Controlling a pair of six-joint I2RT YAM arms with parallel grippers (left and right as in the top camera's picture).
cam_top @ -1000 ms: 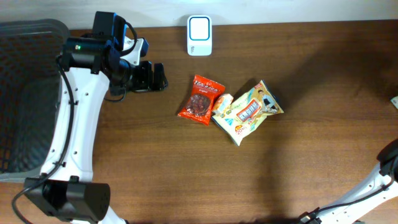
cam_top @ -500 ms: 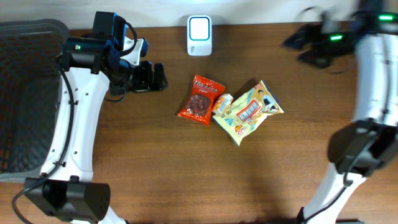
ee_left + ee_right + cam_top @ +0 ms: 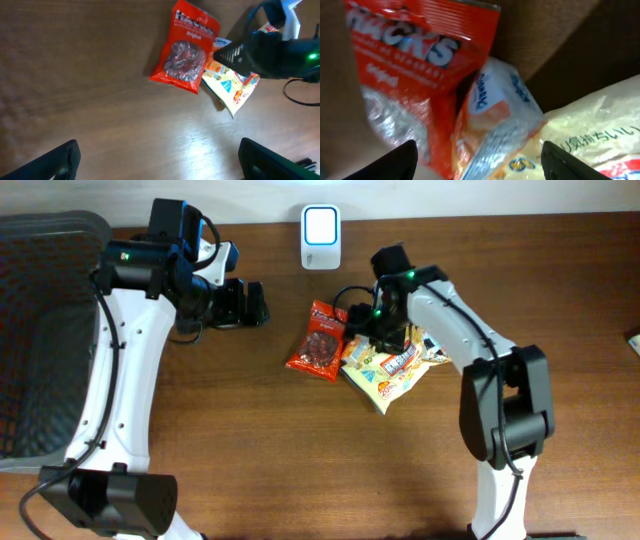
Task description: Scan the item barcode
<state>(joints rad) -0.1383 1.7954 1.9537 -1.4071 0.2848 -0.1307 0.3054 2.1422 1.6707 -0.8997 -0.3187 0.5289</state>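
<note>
One small orange-and-white plastic packet [image 3: 495, 115], toward the brown wooden table's [image 3: 300, 460] rear edge, lies directly below the right gripper [image 3: 480, 167], between its parted jaws, long axis crossing them; the left gripper [image 3: 245, 302], also parted, is farther off.

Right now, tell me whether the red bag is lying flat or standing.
Flat: the red bag lies face up on the table, its front label showing.

The red packet [image 3: 186, 52] reads "Original" and "ACKS"; the pale packet [image 3: 600, 145] bears Japanese script.
</note>
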